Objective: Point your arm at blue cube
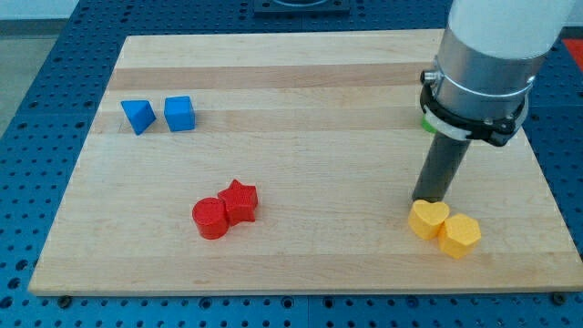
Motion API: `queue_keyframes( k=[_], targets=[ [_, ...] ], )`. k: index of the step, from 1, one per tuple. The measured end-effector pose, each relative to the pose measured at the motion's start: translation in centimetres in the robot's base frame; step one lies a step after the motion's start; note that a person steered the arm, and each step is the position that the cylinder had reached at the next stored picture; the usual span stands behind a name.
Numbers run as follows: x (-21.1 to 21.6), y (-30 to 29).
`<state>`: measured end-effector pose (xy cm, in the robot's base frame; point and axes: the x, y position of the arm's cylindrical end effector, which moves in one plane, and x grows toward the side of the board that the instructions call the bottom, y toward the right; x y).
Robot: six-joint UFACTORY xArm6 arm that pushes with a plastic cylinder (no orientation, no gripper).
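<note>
- At the view's far left sits a blue triangular block (pixel 138 116), and just beside it, on its right, the blue cube (pixel 179 114); the two stand close with a narrow gap; the risk, as I judge it, is that a sweep arriving from the right overshoots the cube and shoves it into its neighbour, or settles between the two so the aim is unclear.
- Near the middle, toward the view's bottom, a red cylinder (pixel 210 219) touches a red star (pixel 240 200); they lie below a straight line from the rod to the cube, so I expect a direct diagonal to clear them; a path that dips low could clip the star.
- On the view's right, my tip (pixel 429 198) rests at the upper edge of a yellow heart (pixel 427 219), touching it or very nearly; a yellow hexagon (pixel 460 235) sits against the heart's right; any drift downward would likely nudge the heart.
- The wooden board (pixel 301 73) lies open between the tip and the cube, which are well apart.
- There is no pincer here; the arm ends in a plain rod that neither opens nor closes, and it holds nothing.
</note>
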<state>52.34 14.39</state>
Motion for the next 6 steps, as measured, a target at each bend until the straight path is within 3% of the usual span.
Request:
queue_keyframes(
  k=[2, 3, 4, 5, 6],
  targets=[
    [-7.9, -2.7],
    [-10.1, -12.2],
    [-9.7, -21.9],
    [-10.5, -28.1],
    [-10.5, -28.1]
  ],
)
